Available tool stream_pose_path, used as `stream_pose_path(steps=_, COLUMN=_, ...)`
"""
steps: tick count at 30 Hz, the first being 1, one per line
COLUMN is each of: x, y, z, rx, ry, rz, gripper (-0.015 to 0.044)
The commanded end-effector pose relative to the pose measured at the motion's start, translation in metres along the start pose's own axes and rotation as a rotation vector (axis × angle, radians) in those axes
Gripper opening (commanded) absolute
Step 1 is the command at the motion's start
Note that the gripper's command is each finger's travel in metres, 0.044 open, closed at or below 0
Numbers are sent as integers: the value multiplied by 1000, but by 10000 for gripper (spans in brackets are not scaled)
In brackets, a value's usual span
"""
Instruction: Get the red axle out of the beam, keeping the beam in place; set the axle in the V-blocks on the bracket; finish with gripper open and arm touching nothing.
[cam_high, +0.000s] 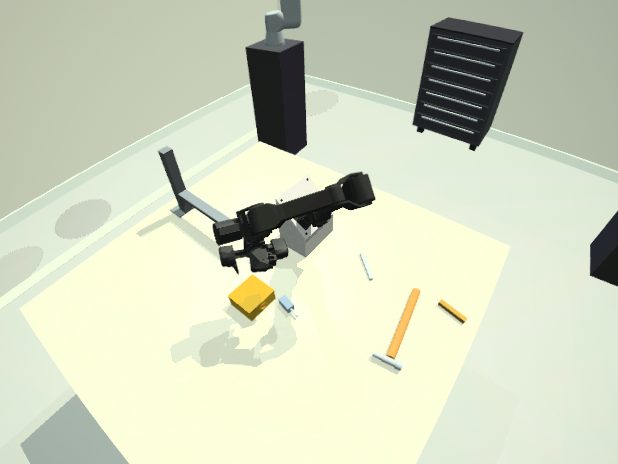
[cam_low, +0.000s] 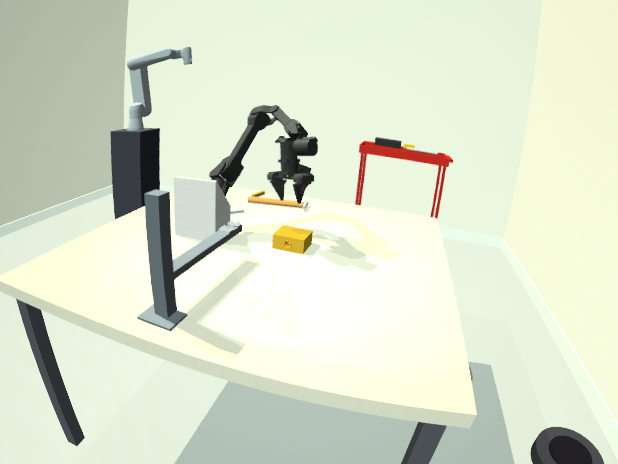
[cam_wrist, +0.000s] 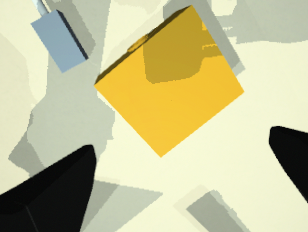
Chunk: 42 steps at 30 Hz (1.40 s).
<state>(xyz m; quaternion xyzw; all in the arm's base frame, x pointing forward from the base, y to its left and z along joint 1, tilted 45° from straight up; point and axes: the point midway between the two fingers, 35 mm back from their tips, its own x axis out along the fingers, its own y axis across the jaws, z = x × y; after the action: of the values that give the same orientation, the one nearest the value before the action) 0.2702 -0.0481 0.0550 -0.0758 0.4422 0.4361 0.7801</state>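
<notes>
None of the task's main steps looks finished yet. Going left to right in the top view, the grey bracket (cam_high: 200, 204) (cam_low: 159, 250) comes first, its post upright on the surface (cam_high: 350, 400) (cam_low: 350, 310) (cam_wrist: 280, 100). Its pale V-blocks (cam_low: 230, 227) show at the end of the bar in the exterior view, with no red axle visible on them; in the top view the arm hides that end.

Next comes the end effector (cam_high: 257, 265) (cam_low: 291, 201) (cam_wrist: 182, 144), spread practically to its full width with nothing between its fingers. It hangs over the working area, apart from the yellow block (cam_high: 251, 296) (cam_low: 292, 239) (cam_wrist: 170, 95), which is presumably the beam. A small reddish spot (cam_low: 287, 243) shows in the round feature on one side — most likely the end of the axle, still inside. The block sits flat, and how deep the axle lies cannot be told.

Just to its right lies a small blue piece (cam_high: 286, 303) (cam_wrist: 60, 42) with a pale tip, apparently untouched.

Everything substantial seems left: freeing the axle without shifting the beam, carrying it to the V-blocks, seating it — then letting go and backing clear.
</notes>
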Motion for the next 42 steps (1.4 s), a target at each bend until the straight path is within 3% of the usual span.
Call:
stream_pose_path(steps=1, x=26, y=38, z=31, rx=-182, ry=-6, rz=78, gripper=440)
stream_pose_path(steps=6, x=48, y=79, z=55, rx=-354, ry=-20, rz=157, gripper=440)
stream_pose_path(steps=10, x=50, y=79, z=55, rx=-354, ry=-19, rz=157, gripper=440)
stream_pose_path(steps=15, x=81, y=84, z=55, rx=-354, ry=-21, rz=157, gripper=440)
stream_pose_path(steps=42, x=120, y=90, z=54, rx=-354, ry=-21, rz=157, gripper=440)
